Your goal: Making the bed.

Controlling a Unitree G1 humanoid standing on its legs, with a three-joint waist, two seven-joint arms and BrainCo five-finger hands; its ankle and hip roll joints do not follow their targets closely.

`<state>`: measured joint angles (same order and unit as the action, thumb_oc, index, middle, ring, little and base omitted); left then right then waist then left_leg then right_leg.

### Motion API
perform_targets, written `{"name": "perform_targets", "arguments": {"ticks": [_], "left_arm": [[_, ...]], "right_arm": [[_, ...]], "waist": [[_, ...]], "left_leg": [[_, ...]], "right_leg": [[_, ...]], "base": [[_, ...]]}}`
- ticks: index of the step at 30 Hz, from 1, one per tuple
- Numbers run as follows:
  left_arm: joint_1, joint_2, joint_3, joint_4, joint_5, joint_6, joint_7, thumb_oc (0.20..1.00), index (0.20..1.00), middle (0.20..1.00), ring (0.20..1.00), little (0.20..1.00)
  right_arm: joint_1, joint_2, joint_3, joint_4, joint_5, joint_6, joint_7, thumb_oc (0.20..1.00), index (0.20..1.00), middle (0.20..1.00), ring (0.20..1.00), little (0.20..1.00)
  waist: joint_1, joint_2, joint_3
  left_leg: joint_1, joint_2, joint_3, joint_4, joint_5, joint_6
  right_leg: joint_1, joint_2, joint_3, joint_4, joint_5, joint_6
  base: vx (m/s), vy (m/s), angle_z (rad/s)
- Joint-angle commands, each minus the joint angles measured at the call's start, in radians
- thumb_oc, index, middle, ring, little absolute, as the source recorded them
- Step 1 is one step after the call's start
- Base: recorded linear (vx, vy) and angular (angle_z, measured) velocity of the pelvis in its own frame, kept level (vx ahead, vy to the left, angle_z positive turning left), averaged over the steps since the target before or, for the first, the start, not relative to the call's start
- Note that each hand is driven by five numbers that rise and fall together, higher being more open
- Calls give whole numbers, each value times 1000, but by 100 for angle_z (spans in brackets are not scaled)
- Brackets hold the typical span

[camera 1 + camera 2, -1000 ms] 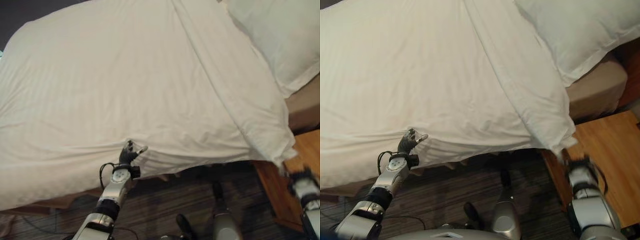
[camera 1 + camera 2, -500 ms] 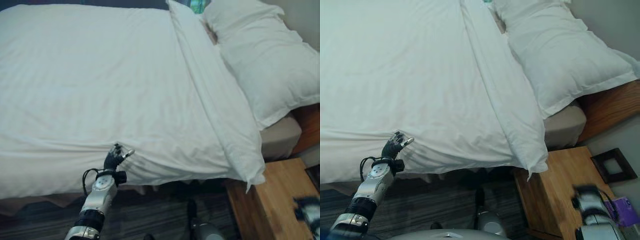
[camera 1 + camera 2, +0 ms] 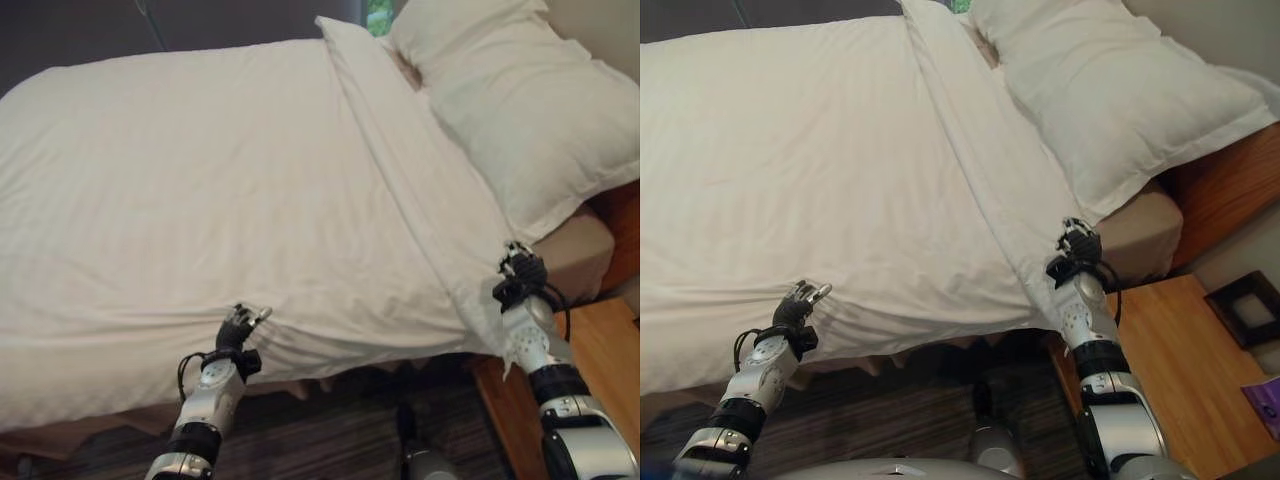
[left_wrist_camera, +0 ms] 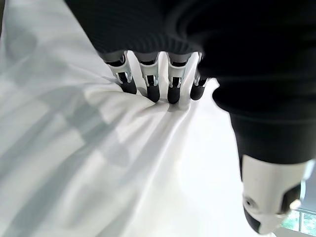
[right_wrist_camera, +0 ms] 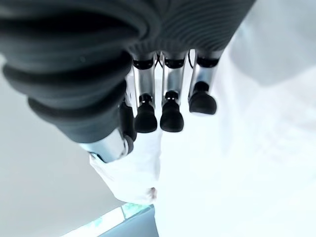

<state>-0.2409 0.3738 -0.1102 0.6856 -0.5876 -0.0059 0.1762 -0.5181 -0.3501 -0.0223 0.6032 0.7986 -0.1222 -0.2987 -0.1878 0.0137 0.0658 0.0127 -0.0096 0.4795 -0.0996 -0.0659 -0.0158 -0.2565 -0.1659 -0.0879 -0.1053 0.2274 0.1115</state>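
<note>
Left hand [image 3: 237,327] is at the near side edge of the white duvet [image 3: 200,200], fingers [image 4: 149,83] curled with their dark tips dug into a bunched fold of the cloth, thumb apart; creases fan out from that pinch along the hanging edge. Right hand [image 3: 522,270] is at the duvet's near head-end corner, where the folded-over band [image 3: 970,150] of the cover ends. In its own wrist view the fingers [image 5: 172,106] hang curled above the white cloth, with the pillow farther off past the thumb; whether they truly clamp the cloth I cannot tell. The duvet lies spread flat over most of the bed, fairly smooth across the middle, its near edge draped over the mattress side, with a strip of tan bed base [image 3: 90,432] showing beneath it. The folded band runs from the right hand's corner diagonally away toward the far side of the bed. Just beyond that band, at the head end, a large white pillow [image 3: 1110,90] rests, touching or nearly touching the band. Beside the pillow's near edge a patch of tan mattress [image 3: 1140,235] lies bare. A wooden nightstand [image 3: 1170,350] stands next to the right arm, off the duvet's corner, with a dark square object [image 3: 1245,310] at its far end.
</note>
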Motion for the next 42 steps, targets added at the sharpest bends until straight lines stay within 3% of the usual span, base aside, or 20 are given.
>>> {"name": "perform_targets", "arguments": {"ticks": [1, 3, 4, 6, 9, 14, 17, 22, 24, 27, 28, 29, 33, 36, 42], "left_arm": [[-195, -91, -103, 38, -62, -33, -49, 1000, 1000, 1000, 1000, 1000], [-234, -95, -122, 69, -67, -46, -47, 1000, 1000, 1000, 1000, 1000], [-238, -96, -120, 72, -67, -47, -48, 1000, 1000, 1000, 1000, 1000], [-303, -81, -164, 96, -87, -74, -47, 1000, 1000, 1000, 1000, 1000], [-348, -91, -190, 106, -90, -88, -39, 1000, 1000, 1000, 1000, 1000], [-392, -101, -186, 119, -98, -89, -20, 1000, 1000, 1000, 1000, 1000], [-290, -129, -129, 95, -112, -86, -15, 1000, 1000, 1000, 1000, 1000], [-109, -157, -42, 44, -137, -59, -41, 1000, 1000, 1000, 1000, 1000], [-58, -170, -25, 38, -140, -43, -55, 1000, 1000, 1000, 1000, 1000], [-4, -181, -22, 26, -123, -33, -59, 1000, 1000, 1000, 1000, 1000], [26, -174, -19, 25, -99, -26, -60, 1000, 1000, 1000, 1000, 1000], [50, -161, -18, 44, -43, -14, -57, 1000, 1000, 1000, 1000, 1000], [88, -105, -56, 85, 251, 0, -44, 1000, 1000, 1000, 1000, 1000], [82, -98, -85, 0, 257, -21, -14, 1000, 1000, 1000, 1000, 1000], [114, -65, -109, -247, 315, -35, -4, 1000, 1000, 1000, 1000, 1000]], "right_arm": [[-230, -63, -47, 20, 41, -87, -2, 200, 200, 200, 200, 200], [-290, -71, -30, 33, 39, -97, -12, 200, 200, 200, 200, 200], [-294, -72, -29, 36, 39, -97, -12, 200, 200, 200, 200, 200], [-417, -93, 28, 96, 52, -102, -11, 200, 200, 200, 200, 200], [-466, -103, 69, 135, 24, -93, -11, 200, 200, 200, 200, 200], [-373, -34, 83, 220, -5, -58, -4, 200, 200, 200, 200, 200], [-61, 102, 70, 176, -50, -36, 50, 200, 200, 200, 200, 200], [202, 79, 53, 187, -166, 30, 106, 200, 200, 200, 200, 200], [294, 43, 44, 206, -238, 60, 131, 200, 200, 200, 200, 200], [356, 38, 27, 198, -269, 64, 136, 200, 200, 200, 200, 200], [377, 34, 31, 183, -302, 65, 132, 551, 551, 551, 551, 551], [381, 30, 41, 164, -332, 63, 126, 1000, 1000, 1000, 1000, 1000], [388, 15, 125, 151, -485, 71, 114, 1000, 1000, 1000, 1000, 1000], [386, -13, 186, 72, -603, 73, 85, 1000, 1000, 1000, 1000, 1000], [425, -23, 231, -89, -695, 63, 98, 1000, 1000, 1000, 1000, 1000]], "waist": [[-41, 91, 120], [-49, 127, 148], [-48, 129, 147], [-37, 180, 162], [-28, 206, 177], [-21, 211, 187], [-27, 188, 180], [-42, 118, 164], [-54, 69, 152], [-59, 37, 131], [-59, 24, 118], [-57, 14, 108], [-47, -27, 77], [-49, -58, 59], [-49, -110, 37]], "left_leg": [[22, 85, -19, 12, 39, -79], [-21, 72, -19, 12, 47, -77], [-25, 71, -18, 12, 47, -77], [-106, 59, -14, 12, 41, -81], [-172, 51, -1, 12, 47, -80], [-214, 52, 6, 25, 42, -76], [-178, 57, -8, 13, 38, -75], [-77, 70, -15, 12, 13, -70], [-26, 76, 5, 12, 25, -71], [21, 86, 8, 12, 18, -73], [33, 90, 6, 12, 16, -74], [42, 96, 7, 12, 16, -77], [71, 102, 1, 12, 16, -81], [84, 109, -5, 12, 19, -86], [78, 121, -36, 12, 25, -91]], "right_leg": [[-21, 2, 29, 18, -62, 47], [-68, -7, 42, 18, -49, 53], [-72, -7, 43, 18, -48, 53], [-164, -14, 81, 18, -47, 74], [-240, -23, 94, 18, -34, 78], [-282, -18, 107, 18, -26, 72], [-237, -11, 86, 18, -33, 67], [-141, 0, 61, 18, -42, 64], [-85, 3, 41, 18, -33, 54], [-38, 10, 29, 18, -39, 55], [-23, 12, 28, 18, -40, 57], [-13, 14, 25, 18, -40, 58], [23, 21, 13, 18, -40, 63], [42, 25, 8, 18, -40, 66], [69, 24, -19, 18, -41, 73]], "base": [[-78, 31, 13], [-98, 25, 4], [-77, 8, -6], [0, 0, 0], [-9, -19, -19], [9, -66, -2], [73, -38, -3], [72, -2, -3], [9, 1, -2], [53, 55, -8], [35, 33, 1], [32, 18, 5], [-15, 41, 1], [-43, 27, 13], [-52, 27, 10]]}}
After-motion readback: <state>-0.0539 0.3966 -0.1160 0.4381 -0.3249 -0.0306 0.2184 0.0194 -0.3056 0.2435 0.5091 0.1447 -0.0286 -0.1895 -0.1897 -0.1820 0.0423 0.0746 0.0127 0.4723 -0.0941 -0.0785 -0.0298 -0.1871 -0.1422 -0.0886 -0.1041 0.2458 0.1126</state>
